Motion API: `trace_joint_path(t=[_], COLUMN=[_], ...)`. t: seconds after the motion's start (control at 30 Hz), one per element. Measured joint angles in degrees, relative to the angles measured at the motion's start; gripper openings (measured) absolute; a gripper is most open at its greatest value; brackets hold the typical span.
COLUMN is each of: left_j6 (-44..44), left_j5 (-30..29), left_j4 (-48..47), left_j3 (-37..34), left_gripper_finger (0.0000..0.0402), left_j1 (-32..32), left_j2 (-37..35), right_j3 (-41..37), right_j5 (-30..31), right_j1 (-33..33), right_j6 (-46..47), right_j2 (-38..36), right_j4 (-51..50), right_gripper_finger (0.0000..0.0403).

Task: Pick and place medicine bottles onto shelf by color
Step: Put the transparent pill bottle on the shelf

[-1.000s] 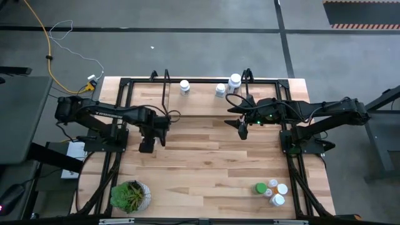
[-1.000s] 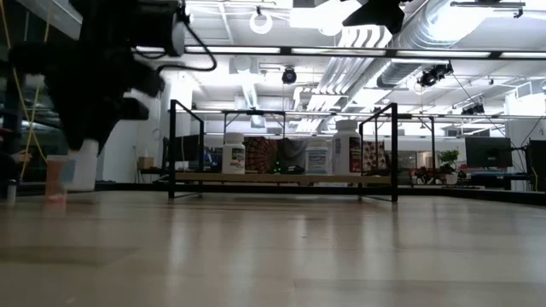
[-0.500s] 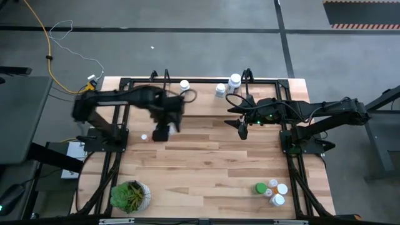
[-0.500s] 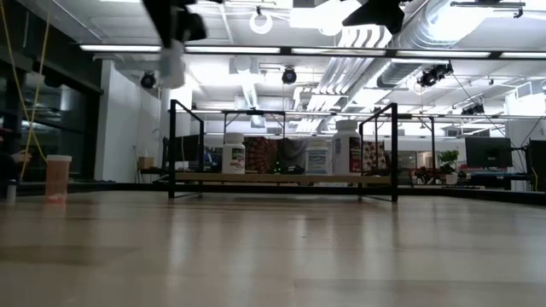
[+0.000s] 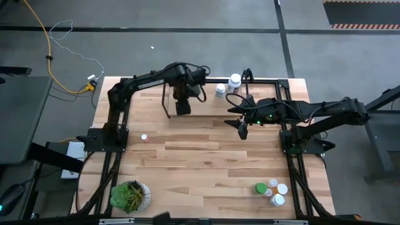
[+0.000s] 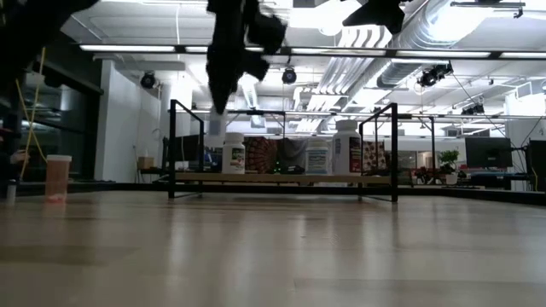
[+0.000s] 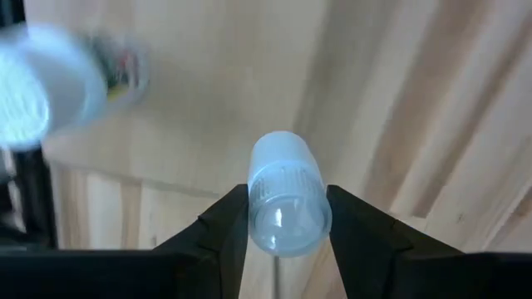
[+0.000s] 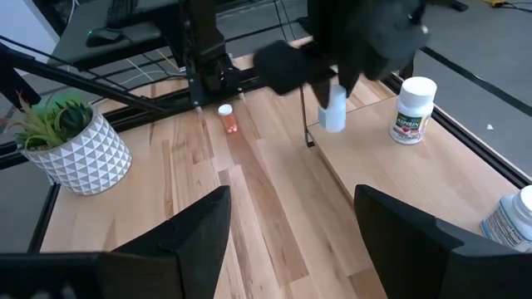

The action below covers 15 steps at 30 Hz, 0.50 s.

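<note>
No text can be read from where I stand. The white bottle (image 8: 412, 109) on the shelf (image 8: 391, 178) has a red and white label, but its words are too small to make out. The bottles (image 6: 234, 157) seen across the table also carry labels, all of them unreadable.

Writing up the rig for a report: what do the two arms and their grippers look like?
Both arms are dark, jointed, and slender. The left gripper has two black wedge-shaped fingers. The right gripper has broad, flat black fingers. A small green light and looping black cables show near the right arm's wrist.
</note>
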Motion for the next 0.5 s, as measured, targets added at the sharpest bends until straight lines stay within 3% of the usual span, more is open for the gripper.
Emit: trace_joint_path(t=[0.13, 0.5], left_j6=[-2.75, -7.4], left_j5=[-0.86, -12.26], left_j4=[0.7, 5.97], left_j3=[-0.93, -1.01], left_gripper_finger=[0.0134, 0.0134], left_j1=[4.36, 10.0], left_j2=[1.99, 4.42], right_j3=[0.0, 0.0], right_j5=[0.0, 0.0], right_j1=[0.0, 0.0], right_j6=[-0.07, -0.09], right_j2=[0.0, 0.0], right_j4=[0.0, 0.02], right_gripper_finger=[0.0247, 0.0247])
